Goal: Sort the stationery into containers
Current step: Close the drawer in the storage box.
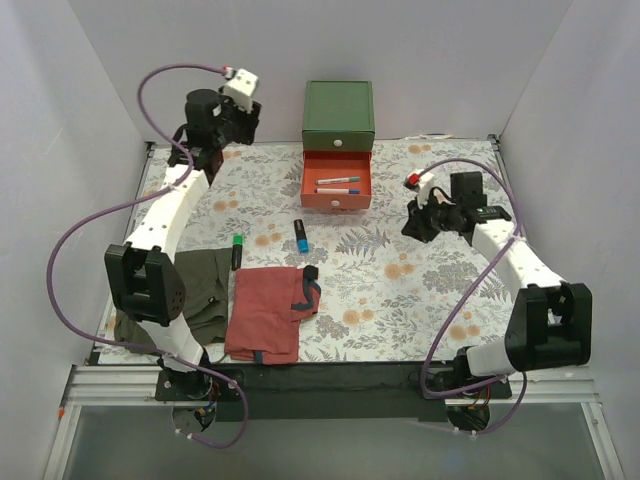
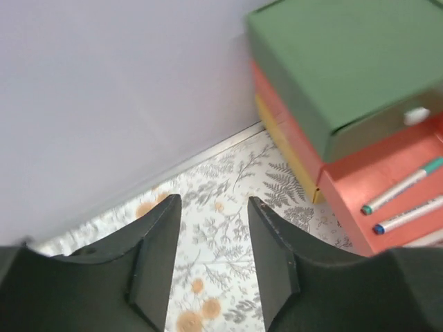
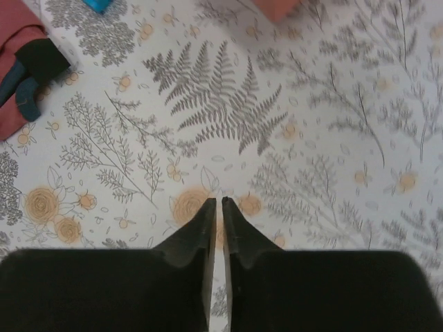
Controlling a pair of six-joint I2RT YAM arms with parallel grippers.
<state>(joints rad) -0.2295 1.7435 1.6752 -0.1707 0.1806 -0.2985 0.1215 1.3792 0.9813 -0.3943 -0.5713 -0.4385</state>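
Observation:
The green chest [image 1: 338,112] stands at the back, its red-orange drawer [image 1: 336,199] pulled open with three thin white pens [image 1: 338,185] inside. In the left wrist view these pens [image 2: 408,188] lie in that drawer [image 2: 360,181], and a yellow drawer edge [image 2: 282,146] shows below. A green-capped black marker [image 1: 237,250] and a blue marker [image 1: 300,235] lie on the floral table. My left gripper [image 2: 214,204] is open and empty, raised near the back wall left of the chest [image 2: 346,62]. My right gripper [image 3: 216,202] hangs shut on nothing over the floral cloth at the right.
A red folded cloth [image 1: 268,312] and an olive one [image 1: 200,288] lie at the near left. The red cloth [image 3: 17,76] and the blue marker's end [image 3: 100,5] show in the right wrist view. White walls enclose the table.

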